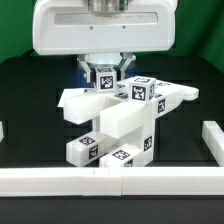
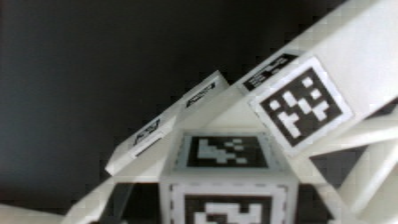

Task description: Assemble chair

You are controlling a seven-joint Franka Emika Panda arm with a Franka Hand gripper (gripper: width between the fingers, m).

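Black worktop [image 1: 30,110], matte and dark, ringed by a plain white rail [image 1: 110,182] along the near edge, with short white rail ends at 3 and 9 o'clock in the exterior view. Bright green backdrop behind; nothing more of the room visible.

At centre of the worktop, the chair [image 1: 118,125]: chunky white slabs, bars and small cubes locked into one blocky stack, black-and-white square tags on many faces. Flat slab reaching out toward 9 o'clock, a thinner wing toward 3 o'clock, tagged cubes at the base near 6 o'clock, just behind the near rail.

Directly above, at 12 o'clock, the big glossy white robot body [image 1: 100,28], with the gripper [image 1: 105,72] lowered onto the chair's upper rear part. Fingers [image 1: 88,70] drawn in, pinching a small tagged block at the chair's top.

Close up in the wrist view: tilted white chair [image 2: 267,120] faces and bold tags, black worktop [image 2: 89,70] beyond.

Open dark worktop at both 3 and 9 o'clock sides of the chair; tight gap only at 6 o'clock, against the rail.
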